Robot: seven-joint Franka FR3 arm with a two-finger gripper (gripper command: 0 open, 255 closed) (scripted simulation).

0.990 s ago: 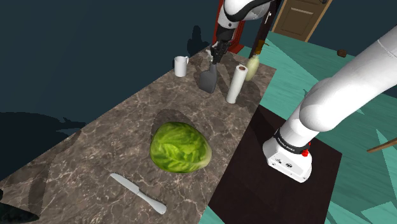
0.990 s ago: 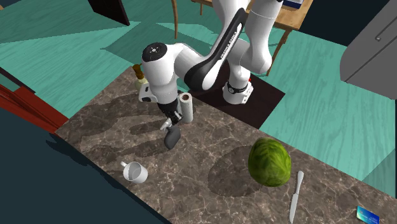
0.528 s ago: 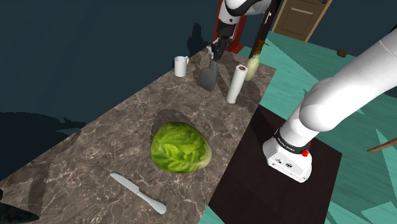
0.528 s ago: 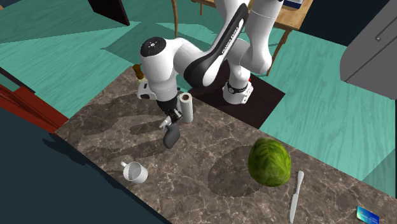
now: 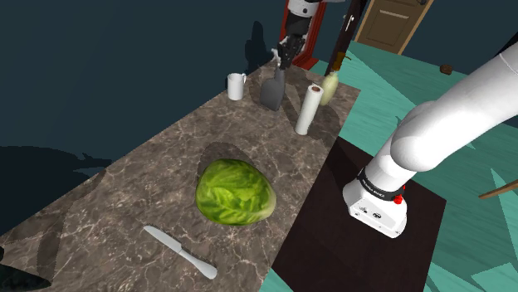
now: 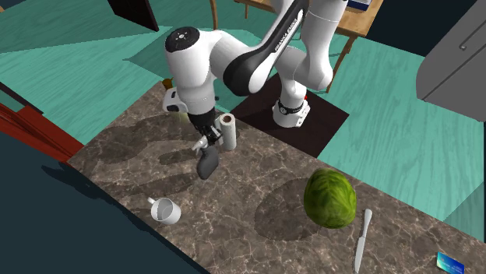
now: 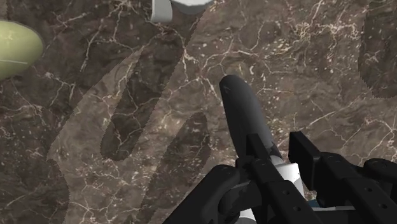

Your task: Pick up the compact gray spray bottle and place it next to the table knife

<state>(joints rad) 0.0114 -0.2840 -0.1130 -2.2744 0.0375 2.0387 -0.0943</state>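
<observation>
My fingers (image 7: 304, 151) are clamping the top end of the gray spray bottle (image 7: 245, 114), one finger on each side of its white collar. The bottle is hanging under them with its rounded base pointing at the marble worktop (image 5: 124, 191). In the wrist view its shadow is lying apart from the base, so it is looking clear of the surface.

In the shoulder view the bottle (image 5: 271, 90) is sitting at the worktop's end toward that view's top. It is hanging between a white mug (image 5: 237, 85) on its left and an upright white paper roll (image 5: 310, 109) on its right, near both and touching neither. A pale yellow-green bottle (image 5: 329, 87) is standing just beyond the roll, by the worktop edge.

The table knife (image 5: 180, 251) is lying flat at the opposite end, well apart from the spray bottle. A green cabbage (image 5: 235, 192) is sitting between them, nearer the knife.

In the second exterior view a small blue card (image 6: 449, 263) is lying near the knife, at the lower right corner.

My white arm is reaching over from the dark stand (image 5: 365, 249) beside the worktop. Teal floor (image 5: 465, 224) is showing around the stand, and a brown door (image 5: 398, 21) is showing at the shoulder view's top right.
</observation>
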